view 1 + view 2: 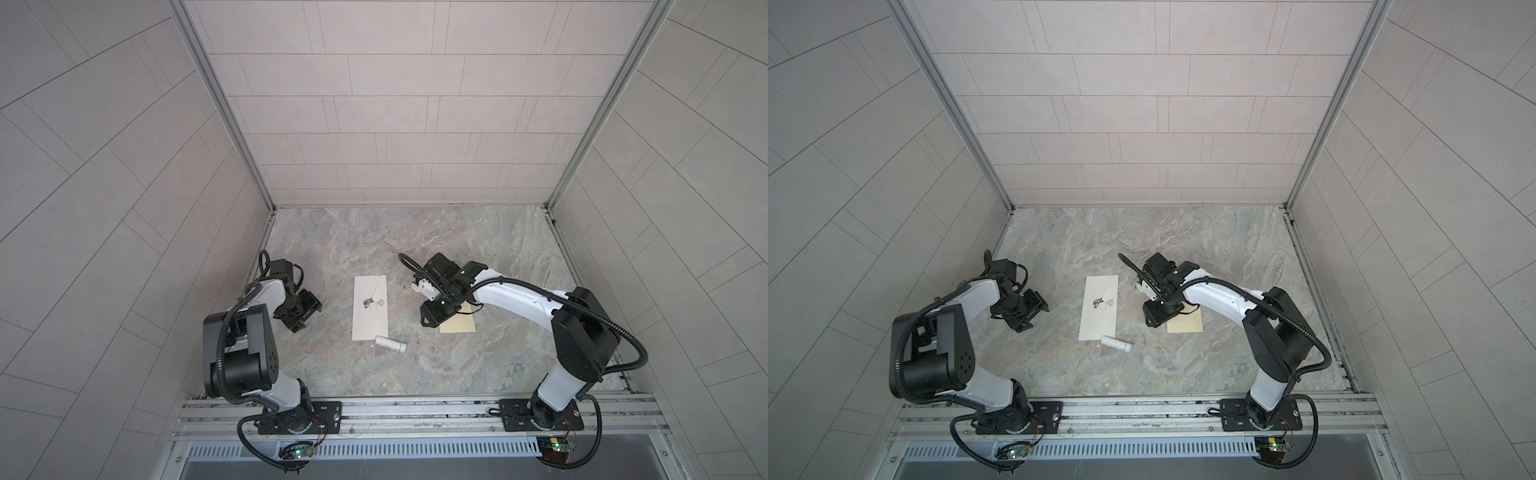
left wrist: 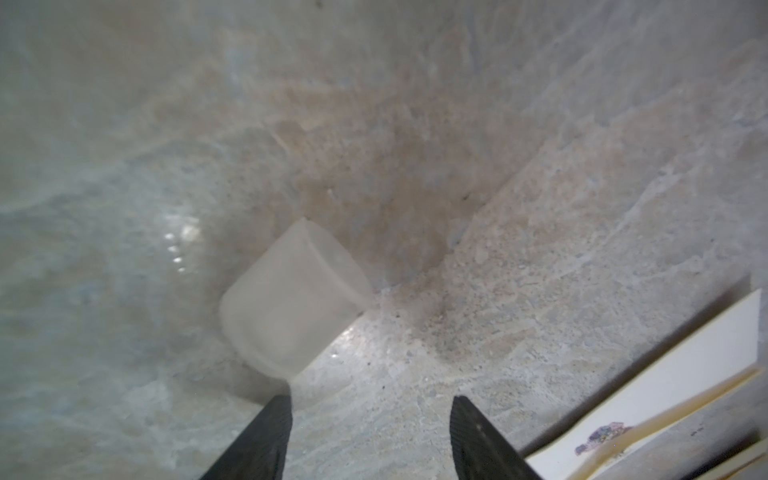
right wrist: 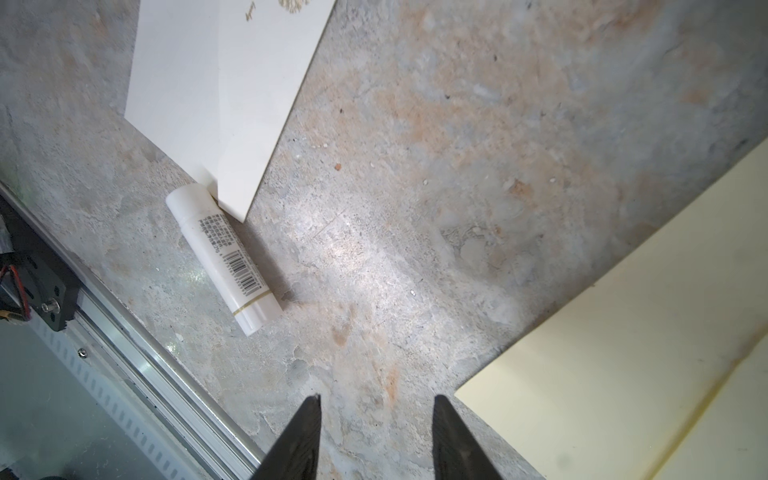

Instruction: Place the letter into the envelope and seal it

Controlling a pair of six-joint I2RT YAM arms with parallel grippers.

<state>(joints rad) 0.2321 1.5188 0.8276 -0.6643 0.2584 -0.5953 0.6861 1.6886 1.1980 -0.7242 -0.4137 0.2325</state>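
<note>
Though my right arm (image 1: 511, 291) hides its far part in both top views, the cream letter (image 1: 461, 326) lies flat on the stone table (image 1: 415, 241), and only its near strip shows past my wrist. From my right wrist camera the sheet (image 3: 623, 332) runs off the frame, with a faint crease across it. My right gripper (image 3: 379, 397) hangs over bare table just beside the letter's corner. Its fingers are spread with nothing between them.

The white envelope (image 1: 370, 308) lies well apart from the letter, near the middle of the table. A small flower print (image 1: 368, 302) sits where its fold lines meet. Its flap lies flat, so I cannot see into it; the letter is outside it, on the table. A white glue stick (image 1: 390, 344) lies on its side at the envelope's near corner. From my right wrist camera one end of the stick (image 3: 224, 257) overlaps the envelope's edge by that corner, and the stick is fully in view.

My left gripper (image 2: 372, 399) is on the envelope's other side, fingers likewise apart and empty. Ahead of it a small cloudy cap (image 2: 291, 303) lies tipped on the table, too blurred to make out clearly. I cannot pick it out in either top view. The envelope (image 2: 665, 374) is cut off at the edge of my left wrist view.
</note>
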